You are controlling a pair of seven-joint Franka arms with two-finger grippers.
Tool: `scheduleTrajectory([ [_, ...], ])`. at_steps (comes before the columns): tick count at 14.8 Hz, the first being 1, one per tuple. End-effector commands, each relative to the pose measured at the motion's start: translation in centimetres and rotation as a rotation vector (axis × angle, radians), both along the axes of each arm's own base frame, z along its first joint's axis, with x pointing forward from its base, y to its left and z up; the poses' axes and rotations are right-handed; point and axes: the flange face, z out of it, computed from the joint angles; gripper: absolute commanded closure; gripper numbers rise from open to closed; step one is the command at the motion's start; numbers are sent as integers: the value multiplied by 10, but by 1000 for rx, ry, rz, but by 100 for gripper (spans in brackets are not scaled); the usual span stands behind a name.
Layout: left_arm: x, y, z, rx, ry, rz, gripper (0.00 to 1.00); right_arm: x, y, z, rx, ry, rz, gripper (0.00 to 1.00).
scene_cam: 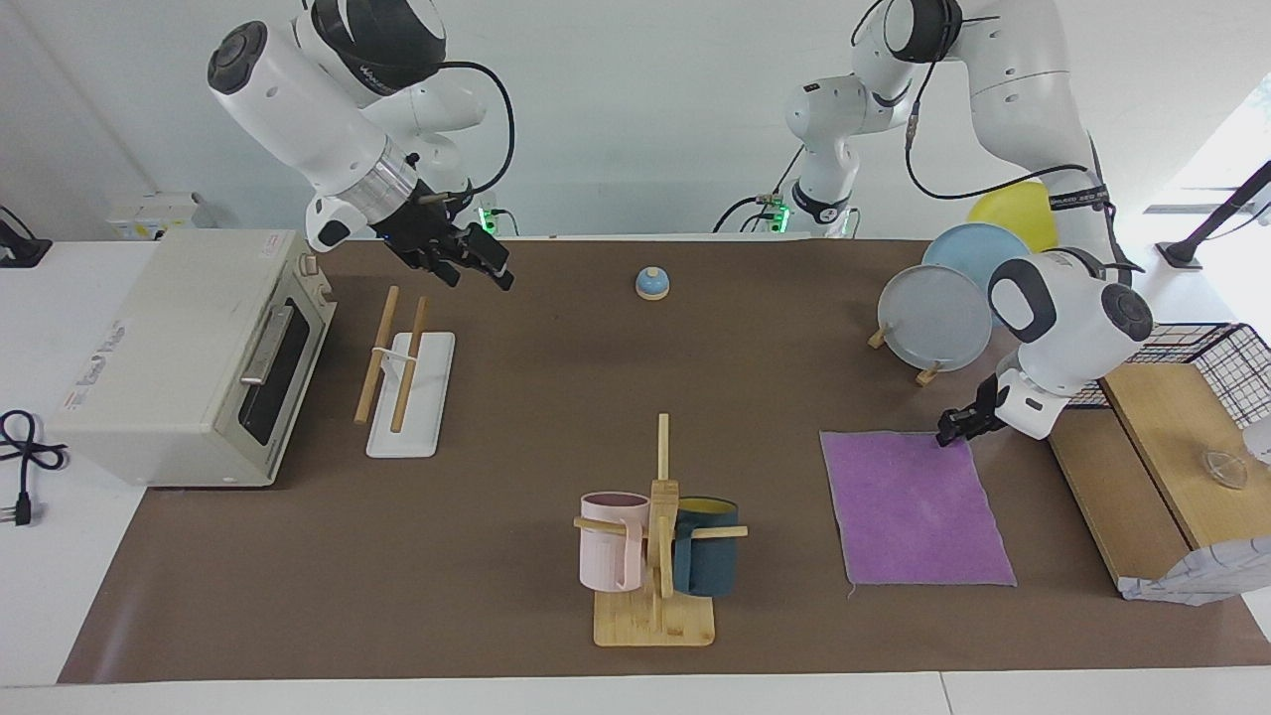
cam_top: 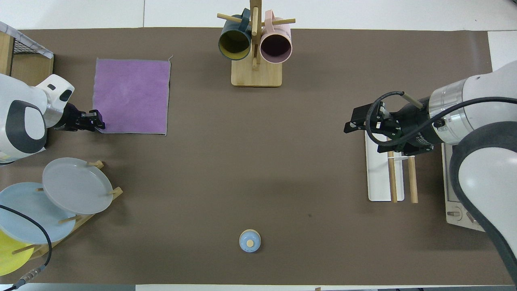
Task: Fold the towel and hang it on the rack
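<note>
The towel [scene_cam: 914,506] lies flat and unfolded, purple face up, toward the left arm's end of the table; it also shows in the overhead view [cam_top: 131,95]. My left gripper [scene_cam: 951,429] is low at the towel's corner nearest the robots, and shows there in the overhead view too [cam_top: 96,122]. The rack [scene_cam: 427,397], two light-wood rods over a white base, stands toward the right arm's end beside the oven; the overhead view [cam_top: 377,178] shows it partly covered. My right gripper [scene_cam: 477,266] is open and empty, up in the air over the rack's end [cam_top: 355,121].
A toaster oven [scene_cam: 189,357] stands at the right arm's end. A mug tree [scene_cam: 657,536] with pink and teal mugs is mid-table, farther from the robots. A plate stand [scene_cam: 938,318], a wooden shelf with a wire basket [scene_cam: 1162,437] and a small blue bell [scene_cam: 652,283] also stand here.
</note>
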Motion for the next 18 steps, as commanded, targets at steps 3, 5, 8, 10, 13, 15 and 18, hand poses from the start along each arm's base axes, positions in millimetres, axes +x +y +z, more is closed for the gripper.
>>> scheduleTrajectory([
  [3,1,3,1,32,10,-38,100,-4,11,-10,27,58,-11,0],
  [5,3,2,3,35,2,-45,100,-4,11,-7,31,62,-14,0],
  [8,4,-9,13,106,-9,-126,100,-4,15,-8,44,79,-54,0],
  [10,3,-30,41,143,-41,-185,100,-6,15,-8,47,96,-49,0],
  [13,-3,-86,86,187,-106,-299,100,-8,17,-3,67,105,-43,0],
  [15,-15,-129,97,223,-103,-387,100,-9,17,-3,68,105,-42,0],
  [18,-40,-197,87,258,-132,-503,100,-8,17,-2,69,93,-50,0],
])
